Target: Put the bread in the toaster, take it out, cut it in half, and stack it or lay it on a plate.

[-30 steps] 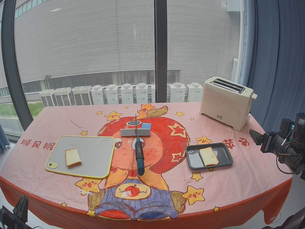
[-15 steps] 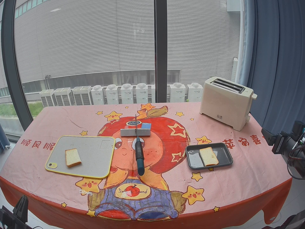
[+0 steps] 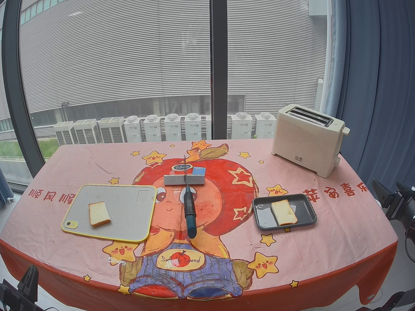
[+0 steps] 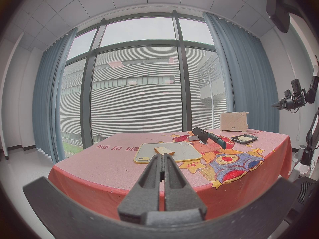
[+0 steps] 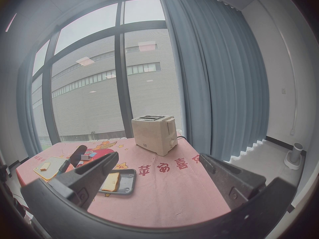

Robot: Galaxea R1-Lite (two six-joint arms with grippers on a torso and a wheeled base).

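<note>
Nearest, at the left corner before the table (image 3: 346, 242), the left gripper (image 4: 162, 156) is pressed shut with nothing between its fingers. It stays well apart from all the task's things.

On the near left of the table lies the board (image 3: 129, 214), with one half of bread (image 3: 99, 214) flat on it. In the middle lies the knife (image 3: 189, 208), handle toward the near side, blade resting in a small holder (image 3: 183, 179) farther back. On the right is the tray (image 3: 307, 206), and the other half (image 3: 284, 212) lies flat in it. Beyond the right edge of the table, the right gripper (image 5: 158, 156) is spread wide and carries nothing.

Far right stands the toaster (image 3: 307, 139); its slots look empty.

As I judge it, the cutting is done, because two half pieces are there and the knife is put down. One half is on the tray, which serves as the plate. Whether the bread was really toasted I cannot tell; its surface looks pale from here. What is left is to bring the half from the board to the tray, beside or on top of the other.
</note>
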